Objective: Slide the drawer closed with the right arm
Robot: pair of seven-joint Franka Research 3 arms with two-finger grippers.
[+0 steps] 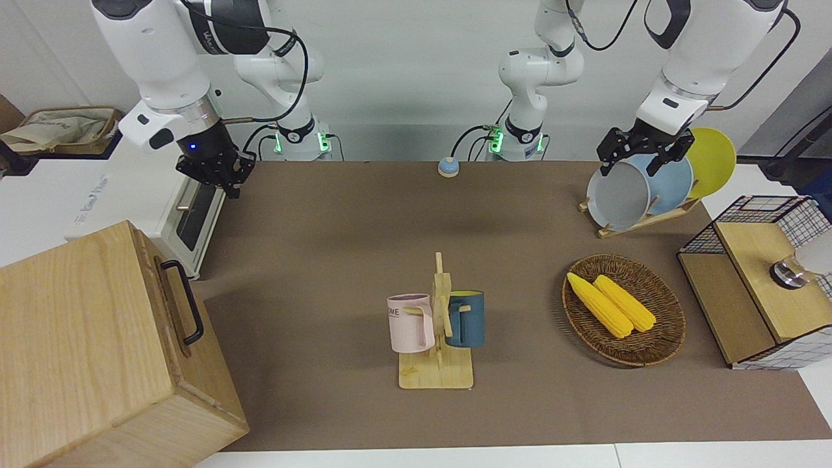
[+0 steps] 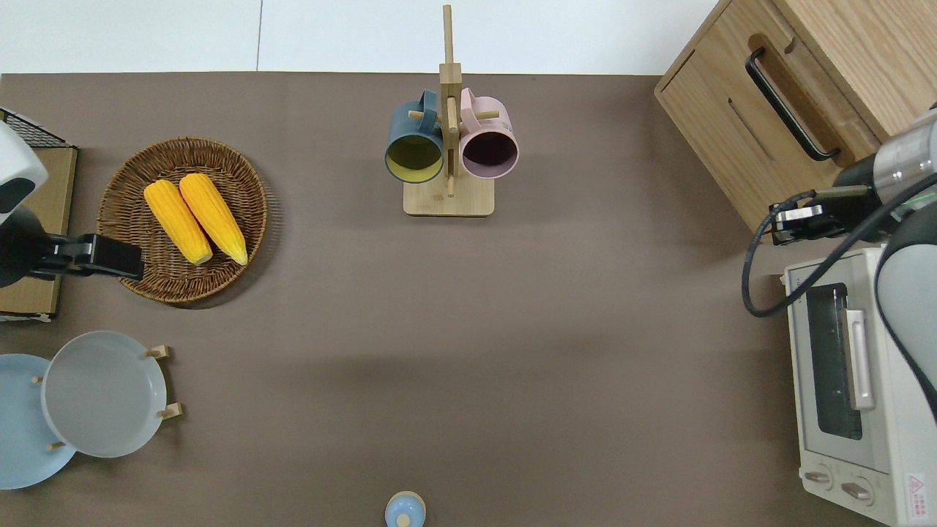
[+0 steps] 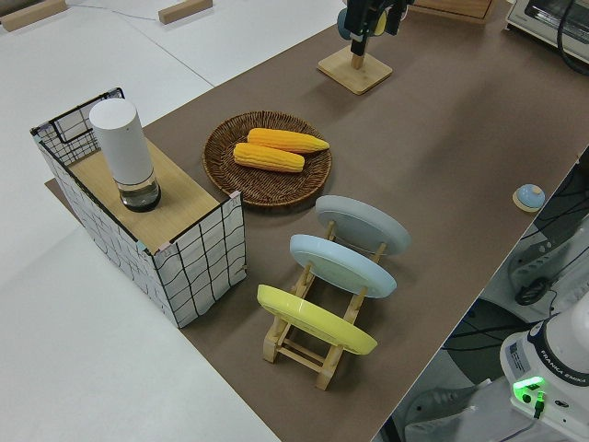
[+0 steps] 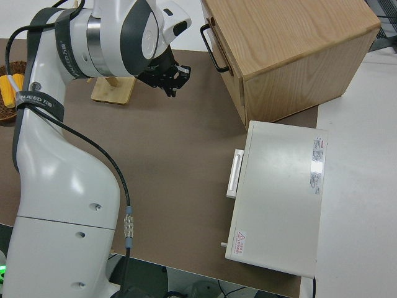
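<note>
Two glossy white jointed robot arms point(image 1: 166, 52) with dark grey joint bands are trailing black cables. A small blue light is glowing on the right arm's wrist, above its black claw gripper point(image 1: 218, 170). Green lights are shining at both bases.

Wall point(image 1: 403, 71): plain pale grey, where the robots stand.
Tabletop point(image 2: 468, 329): white, covered by a brown mat.
Light: even, soft shadows on the mat.
</note>
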